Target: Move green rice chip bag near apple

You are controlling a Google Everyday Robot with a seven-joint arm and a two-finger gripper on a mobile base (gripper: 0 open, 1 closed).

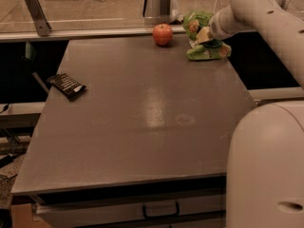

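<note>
The green rice chip bag (207,50) is at the table's far right edge, crumpled, with its lower end on or just above the tabletop. My gripper (204,33) reaches in from the upper right and is opening at the bag's upper part. The red-orange apple (162,34) stands on the far edge of the table, a short gap to the left of the bag and apart from it.
A small flat black packet (66,85) lies near the table's left edge. The grey table (142,127) has a drawer below its front edge. A rail (95,32) runs behind the table. My white base (266,170) fills the lower right.
</note>
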